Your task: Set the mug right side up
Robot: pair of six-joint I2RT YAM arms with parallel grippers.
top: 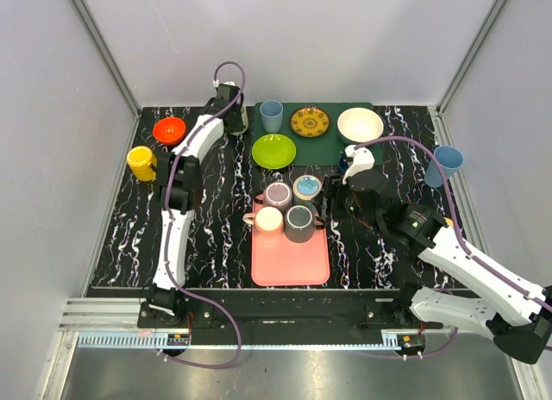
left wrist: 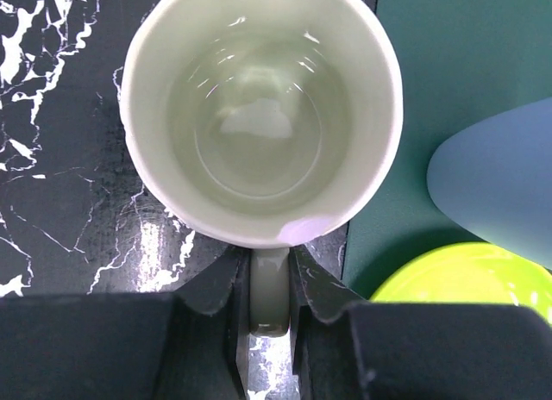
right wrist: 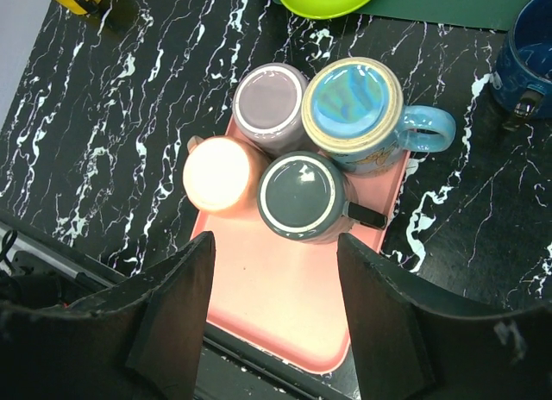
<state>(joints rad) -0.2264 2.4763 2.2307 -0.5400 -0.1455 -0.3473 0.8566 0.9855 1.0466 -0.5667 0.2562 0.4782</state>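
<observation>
1 mug looks done: white mug shows its open mouth to the left wrist cam, so it's upright. It sits at the far-left edge of the green mat, partly over the marble tabletop, just beside a light-blue cup and lime plate. Left gripper is clamped on its handle, one jaw each side. Can't tell if the base is down. Left to do, prob.: let go, back off. Right gripper hangs w/ jaws apart, holding nothing, over the pink tray, where 4 other mugs sit bottom-up.
</observation>
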